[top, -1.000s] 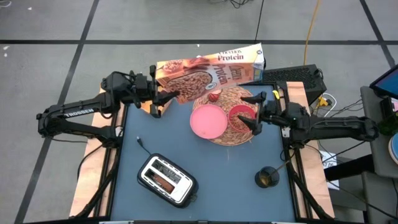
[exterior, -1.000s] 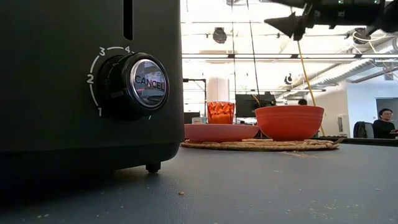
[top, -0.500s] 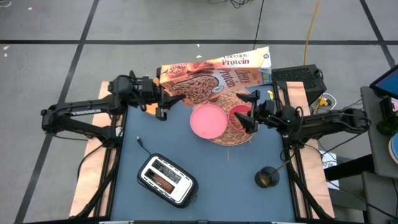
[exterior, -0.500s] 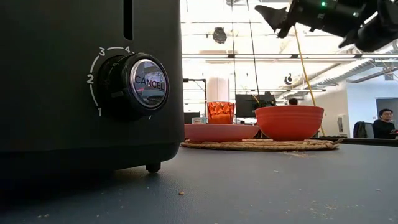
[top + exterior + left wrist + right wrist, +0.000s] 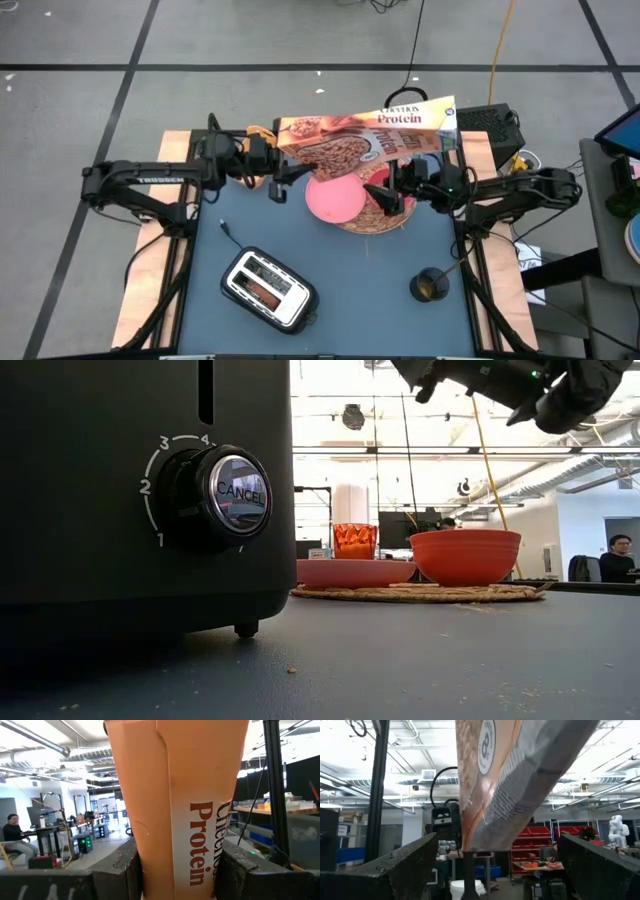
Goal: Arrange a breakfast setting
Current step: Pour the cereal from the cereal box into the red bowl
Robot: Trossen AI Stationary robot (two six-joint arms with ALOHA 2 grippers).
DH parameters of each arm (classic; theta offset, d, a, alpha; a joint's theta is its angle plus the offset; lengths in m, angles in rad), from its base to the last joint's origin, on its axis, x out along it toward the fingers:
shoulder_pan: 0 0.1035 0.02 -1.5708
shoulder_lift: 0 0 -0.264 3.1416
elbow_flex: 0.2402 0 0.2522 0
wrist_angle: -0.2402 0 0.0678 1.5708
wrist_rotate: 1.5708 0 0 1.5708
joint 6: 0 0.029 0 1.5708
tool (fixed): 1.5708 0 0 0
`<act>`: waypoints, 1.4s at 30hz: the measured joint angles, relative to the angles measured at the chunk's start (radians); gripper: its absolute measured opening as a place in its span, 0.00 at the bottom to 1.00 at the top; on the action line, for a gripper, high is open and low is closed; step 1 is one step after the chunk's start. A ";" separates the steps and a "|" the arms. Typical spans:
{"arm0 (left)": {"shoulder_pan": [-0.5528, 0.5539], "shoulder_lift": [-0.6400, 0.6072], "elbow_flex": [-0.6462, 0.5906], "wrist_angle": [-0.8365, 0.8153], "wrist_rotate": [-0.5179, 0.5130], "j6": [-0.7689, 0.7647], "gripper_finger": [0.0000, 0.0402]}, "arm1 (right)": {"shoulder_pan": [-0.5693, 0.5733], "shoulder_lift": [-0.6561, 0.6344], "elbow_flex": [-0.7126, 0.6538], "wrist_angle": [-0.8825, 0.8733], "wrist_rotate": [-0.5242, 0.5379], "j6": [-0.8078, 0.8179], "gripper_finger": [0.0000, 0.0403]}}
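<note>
In the high view the woven mat (image 5: 392,222) lies at 1 o'clock from the table's middle. The plate (image 5: 334,198) sits on its 9 o'clock side, the bowl (image 5: 386,196) just at 3 o'clock of the plate. The cereal box (image 5: 360,143) hangs above them, toward 12 o'clock. The toaster (image 5: 268,289) stands at 7 o'clock, a small round cup (image 5: 430,285) at 4 o'clock. In the low view the glass (image 5: 354,541) stands behind the plate.
</note>
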 joint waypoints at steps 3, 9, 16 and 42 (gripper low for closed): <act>-0.011 0.024 0.000 0.025 -0.001 0.004 0.44 | 0.000 0.019 0.025 0.001 -0.004 0.000 0.98; -0.027 0.070 0.000 0.084 -0.001 0.001 0.44 | 0.000 0.053 0.067 0.001 -0.019 0.000 0.98; -0.034 0.128 0.002 0.127 0.003 -0.003 0.44 | 0.000 0.062 0.089 0.011 -0.079 0.000 0.98; -0.031 0.176 0.001 0.040 -0.001 -0.013 0.46 | 0.000 0.060 0.089 -0.030 -0.100 -0.004 0.50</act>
